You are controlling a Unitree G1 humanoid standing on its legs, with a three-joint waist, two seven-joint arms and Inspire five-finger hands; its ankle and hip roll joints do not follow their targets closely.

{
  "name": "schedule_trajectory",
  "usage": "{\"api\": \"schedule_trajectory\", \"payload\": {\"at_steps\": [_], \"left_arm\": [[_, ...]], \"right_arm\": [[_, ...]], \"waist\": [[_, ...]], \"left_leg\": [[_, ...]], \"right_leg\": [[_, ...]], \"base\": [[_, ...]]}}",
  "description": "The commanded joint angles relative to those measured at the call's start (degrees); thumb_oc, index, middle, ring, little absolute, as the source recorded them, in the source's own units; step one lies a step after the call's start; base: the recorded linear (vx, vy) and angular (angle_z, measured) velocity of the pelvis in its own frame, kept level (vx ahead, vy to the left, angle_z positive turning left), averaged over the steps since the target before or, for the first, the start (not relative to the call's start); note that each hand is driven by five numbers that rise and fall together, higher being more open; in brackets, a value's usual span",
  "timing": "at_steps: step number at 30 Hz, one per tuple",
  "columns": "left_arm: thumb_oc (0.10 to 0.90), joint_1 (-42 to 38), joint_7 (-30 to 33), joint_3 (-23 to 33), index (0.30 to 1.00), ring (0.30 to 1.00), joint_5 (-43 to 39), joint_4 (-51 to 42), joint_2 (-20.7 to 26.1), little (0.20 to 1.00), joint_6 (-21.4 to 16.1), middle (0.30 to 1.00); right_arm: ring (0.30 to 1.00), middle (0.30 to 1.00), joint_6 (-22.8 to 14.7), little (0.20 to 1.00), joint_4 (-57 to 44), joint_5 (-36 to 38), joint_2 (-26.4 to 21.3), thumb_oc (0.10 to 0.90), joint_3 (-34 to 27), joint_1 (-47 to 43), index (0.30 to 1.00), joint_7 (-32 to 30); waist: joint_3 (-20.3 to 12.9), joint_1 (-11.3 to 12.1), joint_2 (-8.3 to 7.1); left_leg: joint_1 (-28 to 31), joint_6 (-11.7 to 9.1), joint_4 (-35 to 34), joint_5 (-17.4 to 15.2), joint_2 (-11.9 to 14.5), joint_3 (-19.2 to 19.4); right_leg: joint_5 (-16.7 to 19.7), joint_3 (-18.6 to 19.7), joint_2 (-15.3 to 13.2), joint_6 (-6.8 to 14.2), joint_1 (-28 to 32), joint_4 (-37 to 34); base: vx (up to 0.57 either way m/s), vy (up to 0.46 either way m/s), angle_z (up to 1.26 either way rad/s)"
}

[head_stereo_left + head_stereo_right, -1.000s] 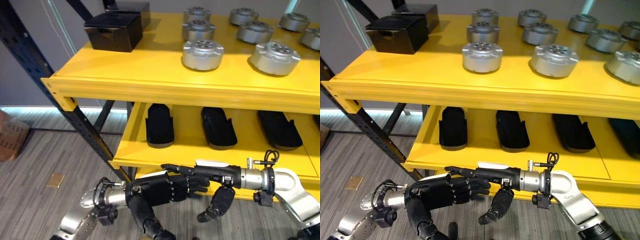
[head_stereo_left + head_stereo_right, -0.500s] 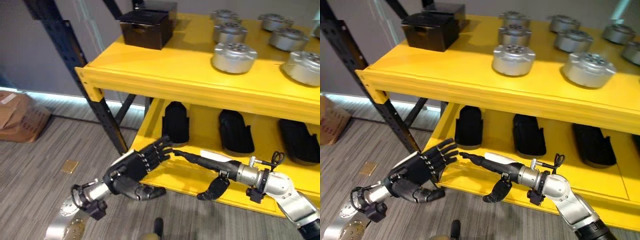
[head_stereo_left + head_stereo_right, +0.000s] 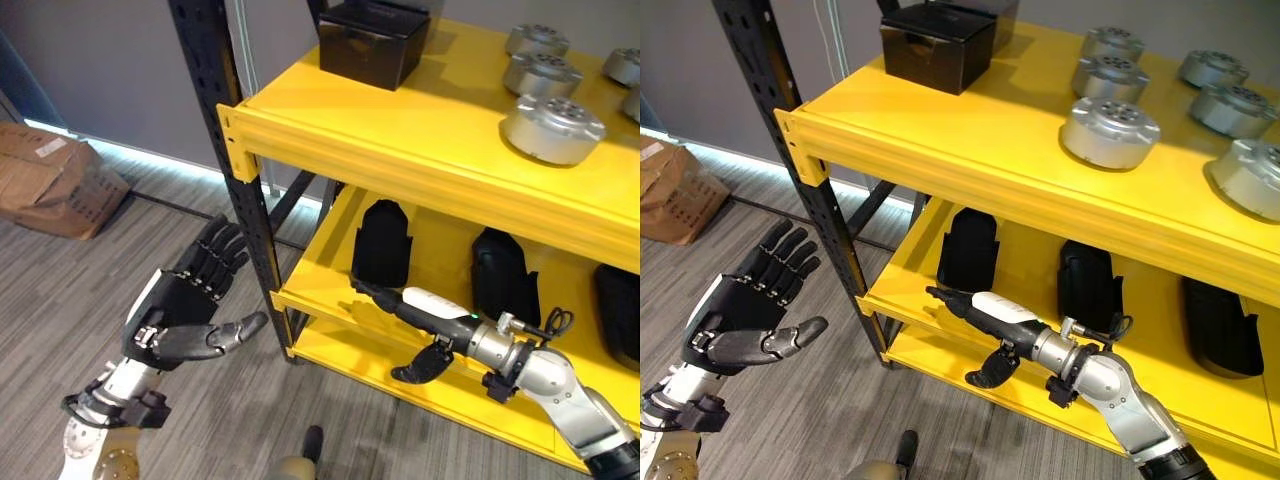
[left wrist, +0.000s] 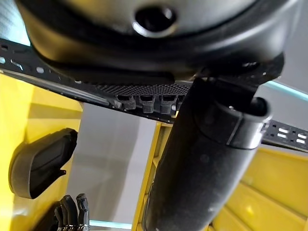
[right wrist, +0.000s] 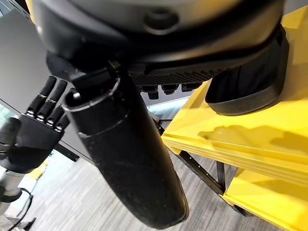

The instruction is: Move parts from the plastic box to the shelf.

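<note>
Several round silver parts [image 3: 552,128] stand on the yellow shelf's top board [image 3: 400,130]. Black moulded parts [image 3: 380,243] lie in a row on the lower board [image 3: 910,290]. My left hand [image 3: 185,310] is open and empty, palm facing right over the floor, left of the black upright [image 3: 235,190]. My right hand [image 3: 420,310] is open too, its fingers stretched straight along the lower board's front edge, thumb [image 3: 420,368] hanging below, holding nothing. The right wrist view shows my left hand [image 5: 36,125] and one black part [image 5: 250,86].
A black box [image 3: 372,40] sits at the back left of the top board. A cardboard box [image 3: 60,180] lies on the grey floor [image 3: 90,260] at far left. A diagonal brace [image 3: 875,205] crosses behind the upright.
The camera has swung left. My left hand has come away from the right hand and moved left past the upright. The right hand stays at the lower board's edge.
</note>
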Motion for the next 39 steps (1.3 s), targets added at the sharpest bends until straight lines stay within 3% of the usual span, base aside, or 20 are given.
{"api": "schedule_trajectory", "payload": {"at_steps": [1, 18, 39], "left_arm": [[0.900, -5.0, -1.0, 2.1, 1.000, 1.000, -1.1, -5.0, 1.5, 1.000, -4.9, 1.000], [0.900, -7.8, -1.4, 0.1, 1.000, 1.000, -3.4, -5.3, 3.2, 1.000, -1.9, 1.000], [0.900, -8.3, -4.0, -0.3, 1.000, 1.000, -2.0, -4.1, 1.9, 1.000, -0.6, 1.000]], "right_arm": [[1.000, 1.000, -2.5, 1.000, -1.9, -1.5, 0.2, 0.900, -1.9, -5.7, 1.000, -3.8], [1.000, 1.000, -3.0, 1.000, 4.0, -6.9, -4.5, 0.900, 2.0, -10.7, 1.000, -3.9], [1.000, 1.000, -0.8, 1.000, 13.0, -13.0, -1.9, 0.900, 7.6, -14.6, 1.000, -5.3]], "waist": [[-2.2, 0.1, 0.41], [-2.1, 1.3, -0.85], [-2.5, 2.9, -0.83]], "left_leg": [[5.7, -1.3, -0.2, -9.7, 3.0, 2.1], [5.6, -0.8, -0.2, -9.9, 3.1, 2.5], [5.5, -0.7, -0.2, -9.6, 3.0, 1.8]], "right_leg": [[1.1, 1.0, -0.1, 0.4, -4.0, 2.1], [1.1, 0.1, -0.5, 1.2, -4.3, 3.5], [-0.4, -1.3, -0.7, 0.9, -3.4, 4.9]], "base": [[0.03, 0.020, 0.04], [0.00, 0.000, 0.00], [0.01, -0.008, 0.02]]}}
